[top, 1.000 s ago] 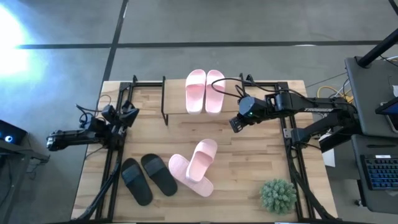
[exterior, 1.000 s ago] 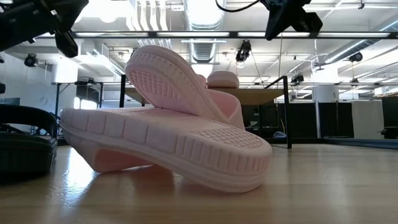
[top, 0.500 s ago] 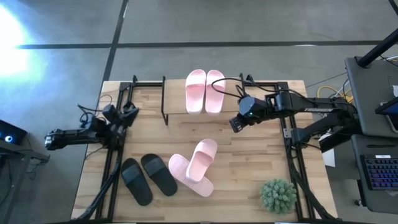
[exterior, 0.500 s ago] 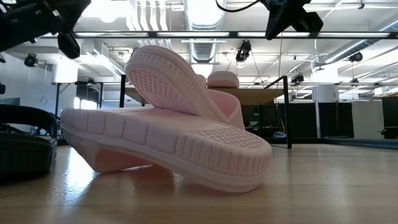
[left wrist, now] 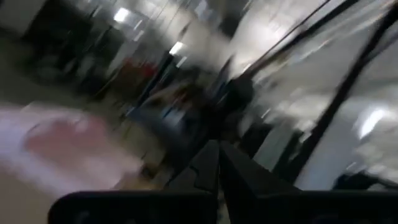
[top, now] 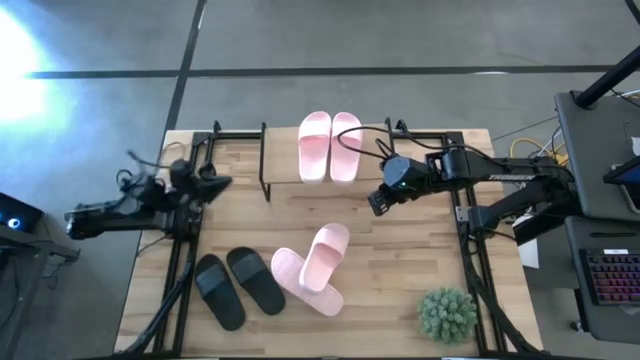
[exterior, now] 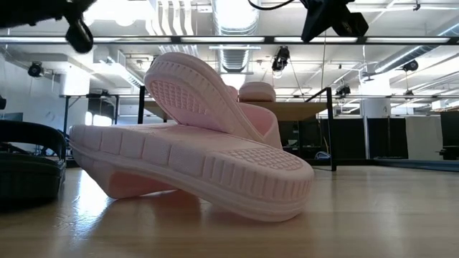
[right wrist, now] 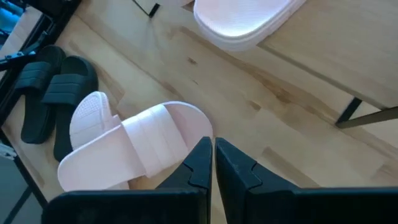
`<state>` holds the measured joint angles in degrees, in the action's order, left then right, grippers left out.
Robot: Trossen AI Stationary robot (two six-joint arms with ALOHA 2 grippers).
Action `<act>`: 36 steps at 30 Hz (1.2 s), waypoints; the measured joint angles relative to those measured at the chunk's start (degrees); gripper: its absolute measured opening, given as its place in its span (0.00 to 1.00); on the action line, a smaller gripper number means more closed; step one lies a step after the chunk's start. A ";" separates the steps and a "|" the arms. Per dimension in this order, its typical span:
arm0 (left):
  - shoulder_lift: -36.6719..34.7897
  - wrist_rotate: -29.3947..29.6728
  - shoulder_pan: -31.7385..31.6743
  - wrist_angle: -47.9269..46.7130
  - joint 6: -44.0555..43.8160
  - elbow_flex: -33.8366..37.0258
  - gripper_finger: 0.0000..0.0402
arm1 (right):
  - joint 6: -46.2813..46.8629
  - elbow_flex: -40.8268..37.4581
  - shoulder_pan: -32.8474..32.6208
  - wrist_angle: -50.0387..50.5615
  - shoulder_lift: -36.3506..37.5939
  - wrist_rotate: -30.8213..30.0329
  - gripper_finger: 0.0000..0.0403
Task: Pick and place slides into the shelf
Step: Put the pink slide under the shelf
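Two light pink slides [top: 330, 146] lie side by side, soles down, on the shelf [top: 283, 162] at the table's far middle. Two more pink slides [top: 312, 268] lie crossed on the table; the upper one [exterior: 208, 97] leans tilted on the lower one [exterior: 193, 168]. Left of them, two black slides [top: 238, 286] rest flat on the table. My right gripper [top: 374, 201] hovers shut above the table, between the shelf and the crossed pair [right wrist: 124, 149], holding nothing. My left gripper [top: 218, 183] is shut and raised over the table's left edge, away from all slides.
A green plant ball [top: 447, 314] sits at the table's near right corner. Black frame rails [top: 180, 270] run along the table's left and right sides. Bare wood shows between the shelf and the crossed slides [top: 420, 250].
My left gripper has risen and tipped its fingers upward, shifting slightly toward the table's middle. My right gripper and all the slides have kept still.
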<state>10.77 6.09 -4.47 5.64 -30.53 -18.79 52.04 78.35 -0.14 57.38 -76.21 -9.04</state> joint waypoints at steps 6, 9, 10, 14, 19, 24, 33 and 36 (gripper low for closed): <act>13.13 3.51 -0.02 -34.67 10.01 -21.44 0.00 | 0.77 0.00 -0.98 -0.08 0.01 0.21 0.03; 19.41 4.55 -0.02 -45.25 14.67 -29.92 0.00 | 1.48 0.00 -2.32 -0.17 0.01 0.24 0.03; 21.28 4.83 -0.02 -47.79 15.99 -32.41 0.00 | 1.54 0.00 -2.88 -0.23 0.01 0.23 0.03; 28.74 5.04 1.11 -57.84 19.28 -40.74 0.00 | 2.14 0.00 -5.26 -0.56 -0.44 0.02 0.03; 36.58 9.57 6.90 -64.79 20.43 -46.34 0.00 | 4.39 0.00 -6.98 -0.66 -1.65 -0.04 0.03; 41.40 14.94 16.79 -63.63 20.11 -52.09 0.00 | 6.06 0.00 -7.52 -1.30 -3.24 -0.02 0.03; 47.62 27.29 32.70 -73.62 13.44 -61.83 0.00 | -3.10 0.02 -10.40 -14.14 -5.76 1.50 0.03; 48.22 29.01 35.86 -78.80 6.42 -61.90 0.00 | -4.11 0.00 -12.70 -16.50 -6.45 1.46 0.03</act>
<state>58.99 35.09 31.39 -73.16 -24.12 -80.68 47.93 78.35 -12.84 40.88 -82.66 -7.58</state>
